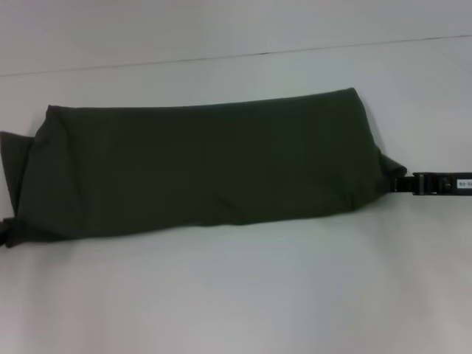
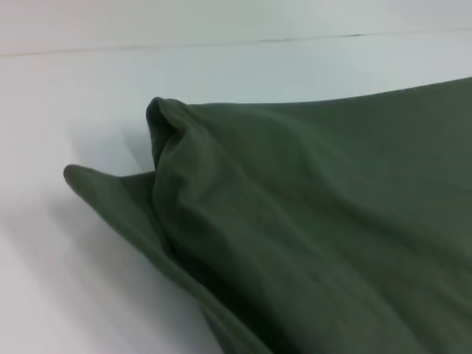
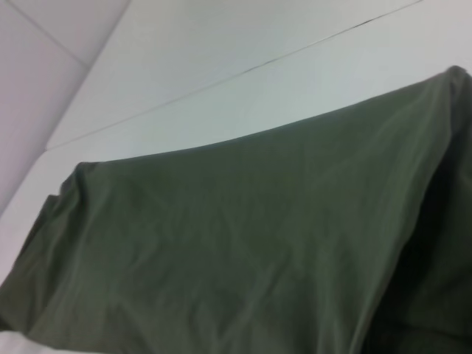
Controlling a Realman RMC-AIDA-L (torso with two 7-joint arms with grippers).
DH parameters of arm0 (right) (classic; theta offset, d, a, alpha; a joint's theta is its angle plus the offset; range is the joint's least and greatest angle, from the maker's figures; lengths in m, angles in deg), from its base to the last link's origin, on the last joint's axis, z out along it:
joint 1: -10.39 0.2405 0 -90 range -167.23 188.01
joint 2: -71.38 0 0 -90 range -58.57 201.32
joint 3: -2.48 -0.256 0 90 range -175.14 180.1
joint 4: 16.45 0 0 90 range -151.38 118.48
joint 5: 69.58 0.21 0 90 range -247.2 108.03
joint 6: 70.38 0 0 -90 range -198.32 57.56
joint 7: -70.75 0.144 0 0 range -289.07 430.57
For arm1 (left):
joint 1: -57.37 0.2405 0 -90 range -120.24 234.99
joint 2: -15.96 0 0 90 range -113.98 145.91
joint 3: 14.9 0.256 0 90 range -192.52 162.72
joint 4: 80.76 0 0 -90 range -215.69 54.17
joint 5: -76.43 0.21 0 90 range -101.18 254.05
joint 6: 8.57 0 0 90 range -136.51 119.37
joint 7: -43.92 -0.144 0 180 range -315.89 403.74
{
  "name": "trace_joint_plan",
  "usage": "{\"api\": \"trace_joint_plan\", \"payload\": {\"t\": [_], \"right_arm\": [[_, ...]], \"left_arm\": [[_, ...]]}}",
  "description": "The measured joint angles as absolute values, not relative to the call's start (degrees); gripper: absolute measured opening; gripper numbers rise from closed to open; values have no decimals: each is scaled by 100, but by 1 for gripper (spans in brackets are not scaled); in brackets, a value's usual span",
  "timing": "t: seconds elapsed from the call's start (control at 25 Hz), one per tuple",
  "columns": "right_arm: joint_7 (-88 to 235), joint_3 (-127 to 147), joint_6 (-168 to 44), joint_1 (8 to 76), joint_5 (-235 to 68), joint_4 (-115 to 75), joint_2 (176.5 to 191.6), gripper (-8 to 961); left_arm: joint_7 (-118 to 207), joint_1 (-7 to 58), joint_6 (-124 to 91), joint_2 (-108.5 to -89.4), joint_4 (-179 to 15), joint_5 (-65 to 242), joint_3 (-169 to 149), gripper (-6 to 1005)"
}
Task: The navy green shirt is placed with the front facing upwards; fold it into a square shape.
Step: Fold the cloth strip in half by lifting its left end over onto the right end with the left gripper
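The navy green shirt [image 1: 199, 166] is being laid across the near-middle of the white table [image 1: 236, 295] as a long band, plain side up; crosswise folds are being judged outstanding. The right gripper [image 1: 402, 183] is meeting its right end, grip undeterminable.

A white table [image 1: 236, 295] with a thin dark seam [image 1: 295, 50] across its far side.
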State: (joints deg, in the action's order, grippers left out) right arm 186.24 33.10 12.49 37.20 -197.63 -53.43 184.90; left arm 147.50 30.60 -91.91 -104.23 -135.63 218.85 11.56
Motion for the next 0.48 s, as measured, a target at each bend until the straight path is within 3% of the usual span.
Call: {"api": "trace_joint_plan", "payload": {"t": [0.48], "right_arm": [[18242,3078,2104,3310,-19792,-5372,18290,5]], "left_arm": [[14650,3510,-9712,-10589,-14002,21856,1154,21]]}}
